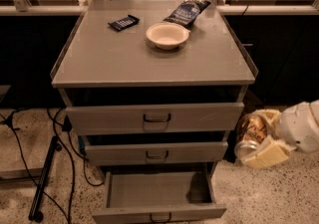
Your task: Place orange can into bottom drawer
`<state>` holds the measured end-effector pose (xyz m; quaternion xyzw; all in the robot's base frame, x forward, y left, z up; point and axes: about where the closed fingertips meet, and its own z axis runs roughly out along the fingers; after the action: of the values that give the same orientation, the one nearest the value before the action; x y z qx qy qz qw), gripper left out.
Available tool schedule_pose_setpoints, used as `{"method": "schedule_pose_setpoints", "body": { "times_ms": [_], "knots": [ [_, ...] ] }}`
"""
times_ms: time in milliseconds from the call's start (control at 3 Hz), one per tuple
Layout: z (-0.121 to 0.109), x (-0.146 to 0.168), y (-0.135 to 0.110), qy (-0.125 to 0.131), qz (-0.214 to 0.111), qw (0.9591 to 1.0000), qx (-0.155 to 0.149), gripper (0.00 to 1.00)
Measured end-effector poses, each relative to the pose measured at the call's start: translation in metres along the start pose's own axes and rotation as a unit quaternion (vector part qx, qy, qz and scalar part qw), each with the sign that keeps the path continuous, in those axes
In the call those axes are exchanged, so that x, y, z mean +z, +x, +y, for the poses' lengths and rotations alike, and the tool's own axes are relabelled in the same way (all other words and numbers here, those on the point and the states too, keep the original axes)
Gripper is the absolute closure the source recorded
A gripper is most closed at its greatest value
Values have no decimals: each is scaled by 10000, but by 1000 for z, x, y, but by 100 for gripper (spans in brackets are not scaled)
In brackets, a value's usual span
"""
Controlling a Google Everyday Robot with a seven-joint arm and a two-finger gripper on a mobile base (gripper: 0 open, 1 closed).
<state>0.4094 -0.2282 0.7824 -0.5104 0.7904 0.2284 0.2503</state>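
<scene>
My gripper (260, 137) is at the right of the grey cabinet, level with the middle drawer, and is shut on the orange can (251, 131). The can lies tilted between the cream fingers (266, 152), its silver end pointing down-left. The bottom drawer (158, 194) is pulled out below and to the left of the gripper; its shallow grey tray is open to view. The can is outside the drawer, above and to the right of its right front corner.
The top drawer (155, 117) and middle drawer (156, 153) are slightly ajar. On the cabinet top (124, 54) stand a white bowl (167, 35), a dark blue snack bag (187, 12) and a small dark bar (123, 22). Black cables and a stand (42, 183) lie on the floor at left.
</scene>
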Motion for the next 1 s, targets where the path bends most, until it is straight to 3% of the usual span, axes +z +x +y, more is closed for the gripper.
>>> {"method": "schedule_pose_setpoints", "body": {
  "times_ms": [333,667,1000],
  "knots": [
    [15,59,39,-144,-229,9993,-270,100],
    [16,59,39,-145,-229,9993,-269,100],
    [12,101,63,-38,-284,9988,-408,100]
  ]
}}
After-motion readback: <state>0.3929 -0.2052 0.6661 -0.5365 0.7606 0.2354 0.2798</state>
